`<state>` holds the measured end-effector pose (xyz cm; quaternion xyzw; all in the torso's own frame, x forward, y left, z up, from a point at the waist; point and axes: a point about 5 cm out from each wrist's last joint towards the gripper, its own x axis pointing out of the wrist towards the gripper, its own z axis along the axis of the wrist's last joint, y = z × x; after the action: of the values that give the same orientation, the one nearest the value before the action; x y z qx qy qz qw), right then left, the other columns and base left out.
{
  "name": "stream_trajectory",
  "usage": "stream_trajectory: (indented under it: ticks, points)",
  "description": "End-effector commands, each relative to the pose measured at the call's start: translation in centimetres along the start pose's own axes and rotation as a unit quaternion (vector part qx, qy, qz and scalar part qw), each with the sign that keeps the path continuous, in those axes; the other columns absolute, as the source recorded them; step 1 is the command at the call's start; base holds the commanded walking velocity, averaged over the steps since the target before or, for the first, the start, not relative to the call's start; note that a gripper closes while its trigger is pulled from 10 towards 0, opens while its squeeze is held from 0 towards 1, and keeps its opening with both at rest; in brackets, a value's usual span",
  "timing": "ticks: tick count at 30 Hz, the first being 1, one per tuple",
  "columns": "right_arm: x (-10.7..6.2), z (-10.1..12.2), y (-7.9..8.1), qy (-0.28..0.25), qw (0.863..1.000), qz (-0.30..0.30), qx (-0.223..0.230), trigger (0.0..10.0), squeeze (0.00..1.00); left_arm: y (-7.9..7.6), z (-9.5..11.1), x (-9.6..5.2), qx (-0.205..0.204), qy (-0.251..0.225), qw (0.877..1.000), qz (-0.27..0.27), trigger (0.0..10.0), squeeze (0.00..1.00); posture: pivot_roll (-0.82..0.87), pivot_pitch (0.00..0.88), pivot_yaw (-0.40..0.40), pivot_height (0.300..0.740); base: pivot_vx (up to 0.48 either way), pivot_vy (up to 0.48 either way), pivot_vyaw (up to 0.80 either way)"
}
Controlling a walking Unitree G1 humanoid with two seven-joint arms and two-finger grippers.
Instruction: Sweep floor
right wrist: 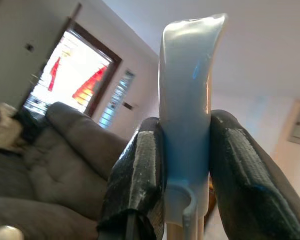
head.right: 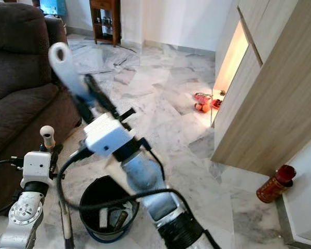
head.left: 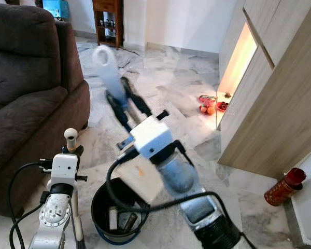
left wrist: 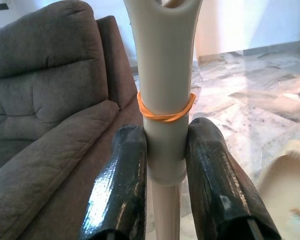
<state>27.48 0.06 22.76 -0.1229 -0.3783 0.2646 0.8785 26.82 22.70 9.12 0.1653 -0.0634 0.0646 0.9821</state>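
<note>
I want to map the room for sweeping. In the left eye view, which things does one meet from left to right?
Brown sofa → left hand on a cream handle → black bucket → right hand holding a pale blue handle → red and orange items on the floor → wooden cabinet → red canister.
</note>
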Motion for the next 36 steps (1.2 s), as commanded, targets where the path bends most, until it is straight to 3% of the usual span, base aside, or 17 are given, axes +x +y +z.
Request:
stream_trajectory:
  ticks: [1, 7, 10, 11, 12, 13, 14, 17, 25, 26, 36]
  points:
    - [0.7, 0.3, -0.9, -0.014, 1.000, -0.013, -0.025, 10.0, 0.00, -0.1, 1.0, 0.5, 0.011, -0.030, 0.999, -0.003, 10.0, 0.00, 0.20, 0.000, -0.074, 0.740, 0.000, 0.000, 0.00]
    - [-0.2, -2.9, -4.7, 0.068, 0.990, -0.098, -0.080, 10.0, 0.00, -0.1, 1.0, 0.4, 0.012, -0.030, 0.999, -0.005, 10.0, 0.00, 0.20, 0.000, -0.074, 0.740, 0.000, 0.000, 0.00]
    - [-1.1, -4.4, -5.9, 0.102, 0.985, -0.120, -0.073, 10.0, 0.00, 0.0, 0.8, 0.2, 0.011, -0.026, 1.000, -0.009, 10.0, 0.00, 0.19, 0.000, -0.073, 0.740, 0.000, 0.000, 0.00]
    - [-2.1, -5.5, -6.9, 0.127, 0.979, -0.136, -0.078, 10.0, 0.00, 0.0, 0.7, 0.0, 0.010, -0.023, 1.000, -0.011, 10.0, 0.00, 0.19, 0.000, -0.073, 0.740, 0.000, 0.000, 0.00]
    - [-2.1, -5.5, -6.9, 0.127, 0.979, -0.136, -0.078, 10.0, 0.00, 0.0, 0.7, 0.0, 0.010, -0.023, 1.000, -0.011, 10.0, 0.00, 0.19, 0.000, -0.073, 0.740, 0.000, 0.000, 0.00]
    - [-3.4, -6.9, -8.2, 0.164, 0.970, -0.160, -0.081, 10.0, 0.00, 0.1, 0.5, -0.3, 0.007, -0.018, 1.000, -0.011, 10.0, 0.00, 0.19, 0.000, -0.073, 0.740, 0.000, 0.000, 0.00]
    - [-3.4, -6.9, -8.2, 0.164, 0.970, -0.160, -0.081, 10.0, 0.00, 0.1, 0.5, -0.3, 0.007, -0.018, 1.000, -0.011, 10.0, 0.00, 0.19, 0.000, -0.073, 0.740, 0.000, 0.000, 0.00]
    - [-6.2, -9.3, -10.5, 0.234, 0.947, -0.211, -0.063, 10.0, 0.00, 0.4, 0.2, -0.5, -0.006, -0.009, 1.000, -0.003, 10.0, 0.00, 0.19, 0.000, -0.073, 0.740, 0.000, 0.000, 0.00]
    - [-9.6, -11.4, -12.5, 0.292, 0.917, -0.268, -0.039, 10.0, 0.00, -0.1, 0.1, -0.4, -0.024, -0.006, 1.000, -0.014, 10.0, 0.00, 0.18, 0.000, -0.075, 0.740, 0.000, 0.000, 0.00]
    - [-10.2, -11.8, -13.0, 0.304, 0.908, -0.287, -0.026, 10.0, 0.00, -0.3, 0.2, -0.4, -0.026, -0.007, 1.000, -0.015, 10.0, 0.00, 0.18, 0.000, -0.076, 0.740, 0.000, 0.000, 0.00]
    - [-11.4, -12.7, -13.6, 0.320, 0.894, -0.313, 0.006, 10.0, 0.00, 0.1, 0.3, -0.5, -0.030, -0.010, 0.999, -0.009, 10.0, 0.00, 0.18, 0.000, -0.073, 0.740, 0.000, 0.000, 0.00]
